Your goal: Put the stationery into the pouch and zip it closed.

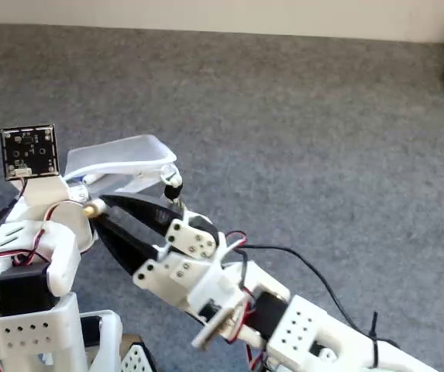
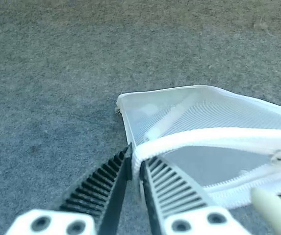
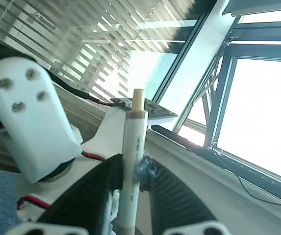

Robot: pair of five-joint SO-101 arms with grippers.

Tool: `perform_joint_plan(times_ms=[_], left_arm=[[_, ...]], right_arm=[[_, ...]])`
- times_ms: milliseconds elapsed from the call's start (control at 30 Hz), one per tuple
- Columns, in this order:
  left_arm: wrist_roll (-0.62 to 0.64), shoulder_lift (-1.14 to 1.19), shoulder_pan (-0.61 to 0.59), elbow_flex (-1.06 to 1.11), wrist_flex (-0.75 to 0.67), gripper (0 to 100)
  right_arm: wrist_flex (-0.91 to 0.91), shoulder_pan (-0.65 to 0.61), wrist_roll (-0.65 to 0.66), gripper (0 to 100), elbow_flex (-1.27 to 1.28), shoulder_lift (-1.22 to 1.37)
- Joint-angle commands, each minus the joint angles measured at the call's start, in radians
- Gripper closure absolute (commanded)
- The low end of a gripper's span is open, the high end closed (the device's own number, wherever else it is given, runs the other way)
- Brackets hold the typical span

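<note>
Slim cream pen (image 3: pixel 130 147) is hovering at the open mouth of the white translucent mesh pouch (image 1: pixel 121 159)
The left tool (image 2: pixel 135 164) is pinching the pouch's zip rim at the grey worktop's (image 1: pixel 299 116) 9 o'clock side; the right tool (image 3: pixel 130 169) is clamping the pen crosswise, pouch lying toward 1 o'clock from its tip
</note>
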Motion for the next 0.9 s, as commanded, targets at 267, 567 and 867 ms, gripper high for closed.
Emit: perform_joint_plan(times_ms=[267, 567, 867], left_arm=[[-0.014, -0.002, 0.016, -0.021, -0.002, 99], [-0.014, -0.002, 0.016, -0.021, -0.002, 99], [-0.014, -0.002, 0.015, -0.021, -0.003, 99]], right_arm=[[-0.136, 0.038, 0.021, 99.5, -0.12, 0.199], [-0.14, 0.114, 0.021, 99.5, -0.068, 0.26], [-0.139, 0.114, 0.021, 95.3, -0.004, 0.26]])
